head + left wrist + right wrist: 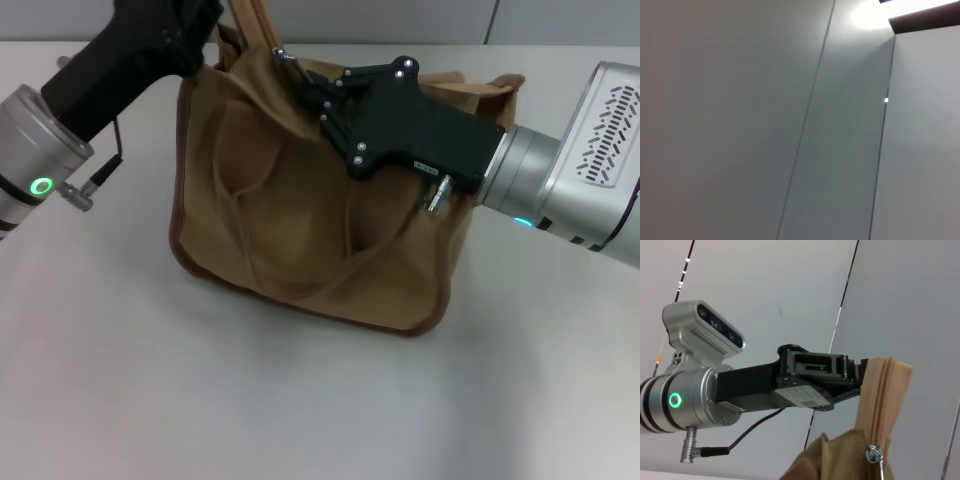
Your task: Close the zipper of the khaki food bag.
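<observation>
I see the khaki food bag (pixel 300 220) standing on the white tabletop (pixel 150 400); what is inside it I cannot see. My left tool (pixel 860 377) is clenched on the upright end of the zipper (pixel 883 390) tape at the bag's far left top corner. My right tool (pixel 305 85) lies over the bag's top, with its fingertips at the silver slider (pixel 873 454); it is gripping

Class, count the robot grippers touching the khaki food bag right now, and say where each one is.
2. The left gripper grips the bag's raised zipper end at the khaki food bag's top left corner; the right gripper reaches the zipper at the top edge.
</observation>
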Robot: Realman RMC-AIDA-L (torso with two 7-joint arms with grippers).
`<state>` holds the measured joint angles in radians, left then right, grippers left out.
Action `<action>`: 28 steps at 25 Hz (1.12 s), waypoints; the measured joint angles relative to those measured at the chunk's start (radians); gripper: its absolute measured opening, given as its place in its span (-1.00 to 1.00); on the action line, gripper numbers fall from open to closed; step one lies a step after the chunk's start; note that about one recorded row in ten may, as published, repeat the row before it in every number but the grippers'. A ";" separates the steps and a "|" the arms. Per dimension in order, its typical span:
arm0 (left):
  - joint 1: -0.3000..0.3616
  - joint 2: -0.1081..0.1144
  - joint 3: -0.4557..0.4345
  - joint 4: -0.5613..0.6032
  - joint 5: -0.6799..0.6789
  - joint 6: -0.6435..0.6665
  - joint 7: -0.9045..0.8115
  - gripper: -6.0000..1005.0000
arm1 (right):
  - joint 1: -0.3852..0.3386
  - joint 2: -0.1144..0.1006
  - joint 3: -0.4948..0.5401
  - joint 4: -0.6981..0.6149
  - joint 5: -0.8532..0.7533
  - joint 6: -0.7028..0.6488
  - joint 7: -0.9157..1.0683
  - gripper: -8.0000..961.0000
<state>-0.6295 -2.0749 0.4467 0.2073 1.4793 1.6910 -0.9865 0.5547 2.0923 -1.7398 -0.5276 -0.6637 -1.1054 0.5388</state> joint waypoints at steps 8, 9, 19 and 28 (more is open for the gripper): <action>0.010 0.002 -0.012 0.001 0.000 0.005 -0.001 -0.86 | -0.016 0.000 0.009 0.008 0.003 -0.031 0.000 -0.94; 0.010 0.002 -0.010 0.002 -0.003 0.006 -0.001 -0.86 | -0.022 0.000 0.012 0.009 0.007 -0.050 0.003 -0.94; 0.003 -0.001 -0.004 -0.003 -0.003 0.010 -0.003 -0.85 | -0.032 -0.053 0.134 -0.036 -0.138 -0.232 0.457 -0.93; -0.011 -0.005 -0.001 -0.014 0.005 0.032 -0.006 -0.85 | -0.023 -0.075 0.423 -0.254 -0.636 -0.271 1.001 -0.39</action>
<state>-0.6401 -2.0798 0.4457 0.1935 1.4848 1.7231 -0.9921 0.5321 2.0174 -1.3168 -0.7813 -1.3001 -1.3761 1.5401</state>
